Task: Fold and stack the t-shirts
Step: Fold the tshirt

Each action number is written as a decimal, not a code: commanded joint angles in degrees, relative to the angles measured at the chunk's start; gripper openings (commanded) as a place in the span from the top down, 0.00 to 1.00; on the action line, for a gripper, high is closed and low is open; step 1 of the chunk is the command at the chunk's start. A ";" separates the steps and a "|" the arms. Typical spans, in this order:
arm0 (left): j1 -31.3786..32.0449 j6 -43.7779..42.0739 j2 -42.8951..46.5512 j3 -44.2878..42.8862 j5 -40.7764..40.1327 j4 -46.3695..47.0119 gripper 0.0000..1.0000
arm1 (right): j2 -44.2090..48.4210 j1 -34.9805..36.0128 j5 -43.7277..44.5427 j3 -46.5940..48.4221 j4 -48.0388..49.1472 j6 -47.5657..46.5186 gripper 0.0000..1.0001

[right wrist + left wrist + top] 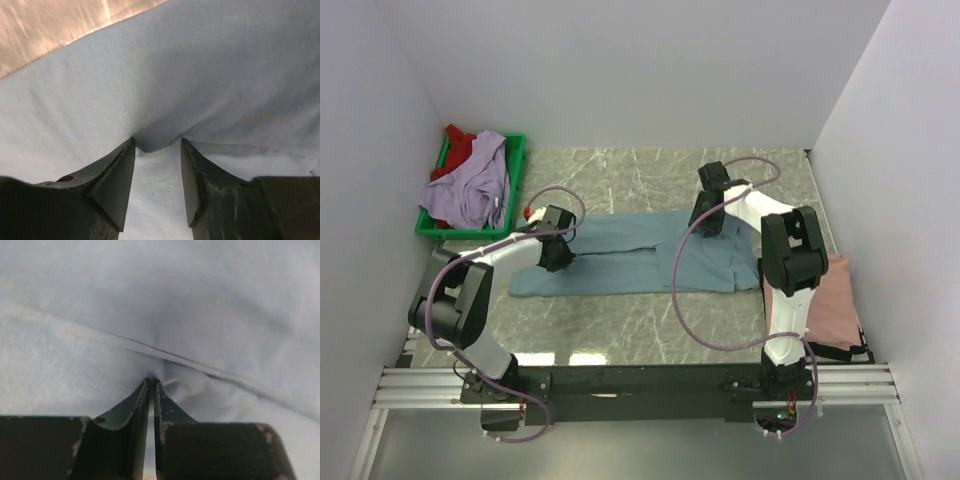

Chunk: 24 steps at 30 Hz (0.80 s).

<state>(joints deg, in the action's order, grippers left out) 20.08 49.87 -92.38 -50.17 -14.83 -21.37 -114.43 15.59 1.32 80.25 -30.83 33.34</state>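
- The grey-blue shirt (640, 258) lies folded into a long strip across the middle of the table (620, 172), long side running from 9 to 3 o'clock in the overhead view.
- The left pincer (151, 381) sits on the shirt's 9 o'clock end. Its jaws are squeezed nearly together, with a little pinch of blue cloth caught right at the tips. A seam or fold line crosses just past them at 12 o'clock, and the fabric puckers in toward the pinch.
- The right pincer (157, 142) is down on the shirt's other end, roughly at 2 o'clock of the cloth. Its jaws stand apart, tips pushed into the fabric, with a small hump of blue bulging up in the gap. I honestly can't say it has hold of anything.
- The pink shirt (832, 300) is off at the table's 4 o'clock edge, just beside the right arm and apart from the blue one.
- The green tray (448, 232) sits at 10 o'clock by the wall. The lavender shirt (472, 188) is heaped in it and spills over the rim, and the red shirt (460, 148) is bunched behind that.
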 commanded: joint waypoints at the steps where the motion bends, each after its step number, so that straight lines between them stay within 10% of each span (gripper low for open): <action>1: 3.82 2.42 0.88 3.40 5.07 -3.86 0.86 | -4.73 -0.30 1.40 7.01 -3.44 -4.77 0.52; 18: 27.91 14.30 0.09 3.78 10.17 0.10 0.87 | -29.79 -0.04 3.95 52.19 -16.10 -17.70 0.45; 24: 27.56 5.70 6.15 -3.95 -0.45 -10.00 0.66 | -22.79 -0.13 7.29 51.96 -14.09 -15.24 0.31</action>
<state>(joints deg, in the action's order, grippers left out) 47.92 60.36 -90.02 -49.50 -9.72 -24.34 -144.16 15.51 6.24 132.57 -46.02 18.00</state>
